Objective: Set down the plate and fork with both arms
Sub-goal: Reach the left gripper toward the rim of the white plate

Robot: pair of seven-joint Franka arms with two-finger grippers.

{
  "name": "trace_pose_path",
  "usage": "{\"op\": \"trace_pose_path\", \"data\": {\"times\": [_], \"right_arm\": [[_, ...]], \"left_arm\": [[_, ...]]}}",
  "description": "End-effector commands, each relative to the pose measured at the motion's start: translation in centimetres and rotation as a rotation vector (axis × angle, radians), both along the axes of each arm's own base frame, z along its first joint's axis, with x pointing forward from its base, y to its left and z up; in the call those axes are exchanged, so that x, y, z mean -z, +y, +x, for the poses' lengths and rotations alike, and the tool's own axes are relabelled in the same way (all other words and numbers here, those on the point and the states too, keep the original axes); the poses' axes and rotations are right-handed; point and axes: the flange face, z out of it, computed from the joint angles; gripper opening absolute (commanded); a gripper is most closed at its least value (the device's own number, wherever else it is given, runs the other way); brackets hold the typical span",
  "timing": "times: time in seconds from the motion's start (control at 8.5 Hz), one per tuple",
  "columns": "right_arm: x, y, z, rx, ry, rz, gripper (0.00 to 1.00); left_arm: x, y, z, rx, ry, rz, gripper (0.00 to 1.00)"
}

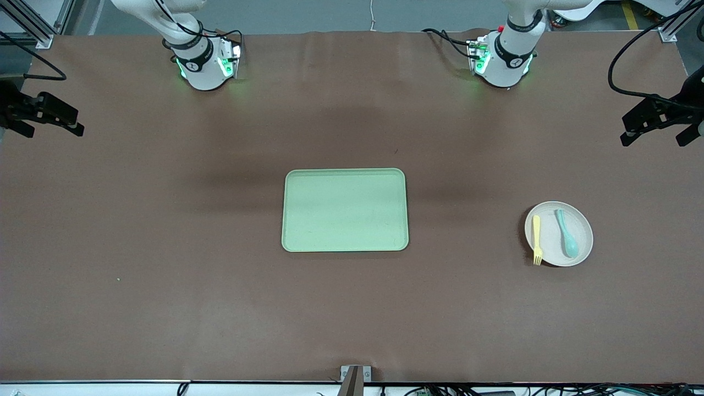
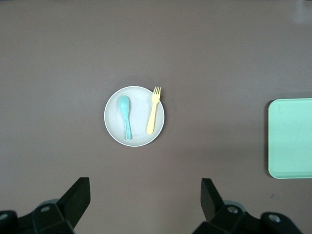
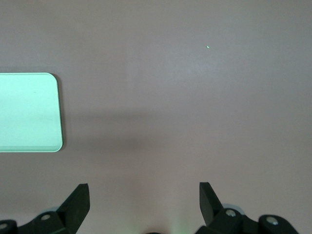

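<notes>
While both arms wait high at the ends of the surface [image 1: 165,308], each view catches its own share.

Front view: shows the plate [image 1: 575,217], tray [image 1: 345,210] and both grippers together.
Left wrist view: shows plate [image 2: 139,100], fork [image 2: 153,116], spoon [image 2: 125,115] and one end of the tray [image 2: 290,138].
Right wrist view: shows only a tray corner [image 3: 29,112] and bare surface; no plate or fork.
Plate: toward the left arm's end, well apart from the tray.
Fork: pale yellow, on the plate beside the teal spoon, tines over the rim nearest the front camera.
Left gripper [image 1: 657,122]: fingers [image 2: 78,197] spread wide, empty; plate well clear of them, centred between.
Right gripper [image 1: 47,116]: fingers [image 3: 78,200] spread wide, empty, over bare surface at the right arm's end.
</notes>
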Motion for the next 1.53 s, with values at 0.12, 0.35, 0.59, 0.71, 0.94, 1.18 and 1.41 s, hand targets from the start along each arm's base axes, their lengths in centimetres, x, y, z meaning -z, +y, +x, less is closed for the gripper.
{"op": "trace_pose_path", "data": {"times": [0.12,0.35,0.59,0.71,0.94,1.18,1.41], "right_arm": [[0.1,0.0,0.2,0.0,0.001,-0.015,0.99],[0.3,0.2,0.5,-0.001,0.001,-0.015,0.99],[0.5,0.5,0.6,-0.003,-0.004,-0.009,0.99],[0.5,0.6,0.6,-0.005,-0.004,-0.009,0.99],[0.5,0.6,0.6,-0.005,-0.002,-0.009,0.99],[0.5,0.6,0.6,-0.005,-0.002,-0.009,1.0],[0.9,0.6,0.8,-0.005,0.002,-0.01,0.99]], "left_arm": [[-0.1,0.0,-0.7,-0.008,0.019,0.011,1.0],[2.9,0.8,0.5,-0.024,0.082,0.008,1.0],[10.1,3.4,4.0,-0.047,0.206,0.016,0.99],[15.8,4.4,6.2,-0.062,0.289,0.029,0.99],[24.1,8.9,9.8,-0.066,0.281,-0.002,0.99],[31.6,15.1,11.2,0.001,0.238,-0.146,0.99],[39.6,20.4,10.9,0.083,0.211,-0.253,0.99]]}}
